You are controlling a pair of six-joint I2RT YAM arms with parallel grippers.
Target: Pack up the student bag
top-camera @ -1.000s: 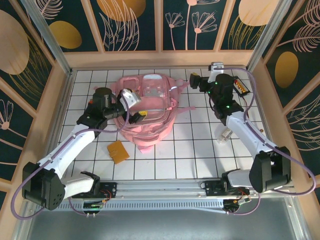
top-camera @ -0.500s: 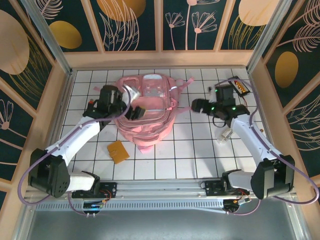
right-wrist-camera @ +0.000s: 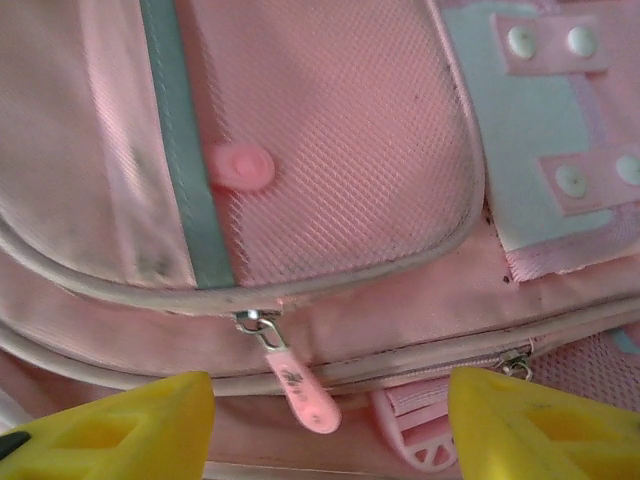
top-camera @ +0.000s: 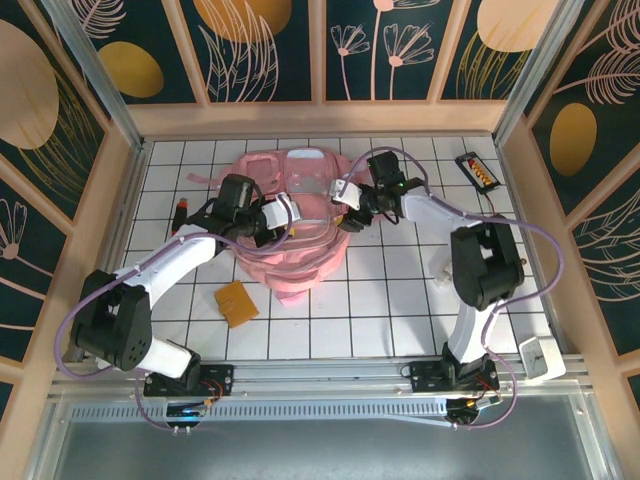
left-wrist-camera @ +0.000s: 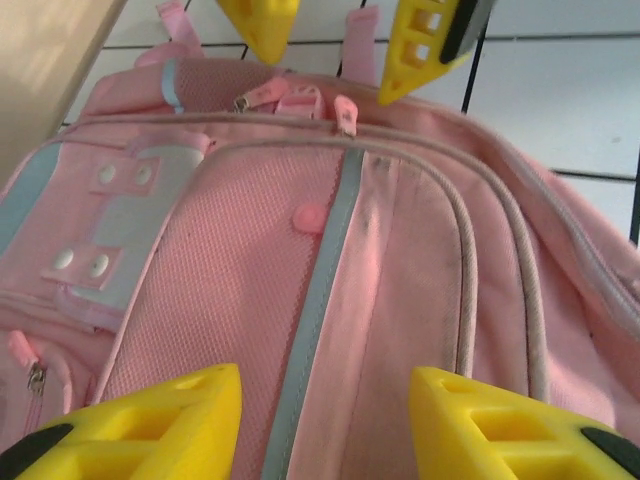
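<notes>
The yellow fingers (left-wrist-camera: 150,420) of the left gripper (top-camera: 283,212) are standing partway open, and they are holding nothing. They are hanging over the front pocket of the student bag (top-camera: 292,265), one on each side of its pale strip (left-wrist-camera: 318,290). I cannot tell if they are touching the cloth.

The fingers (right-wrist-camera: 545,420) of the right gripper (top-camera: 347,193) are also standing partway open with nothing in them. They are pointing at the other end of the bag, facing the left gripper. A small pink zipper pull (right-wrist-camera: 298,388) is lying in the gap between them, but they are not pinching it.

The bag is lying flat on the white tiled table (top-camera: 420,310), near the far side, with its front facing up. Both grippers are hovering over it. An orange flat thing (top-camera: 237,303) is lying on the table just beside the bag's near edge.

I think the step right now is getting the bag open, because the zips I can see are looking shut and nothing can go in yet.

For the next move, the right fingers are going to need to drop around that little pull and squeeze it tight. It is small and floppy, so the aim has to be good. The left fingers should press or pinch the cloth, so the soft bag is not sliding along when the zip gets tugged.
</notes>
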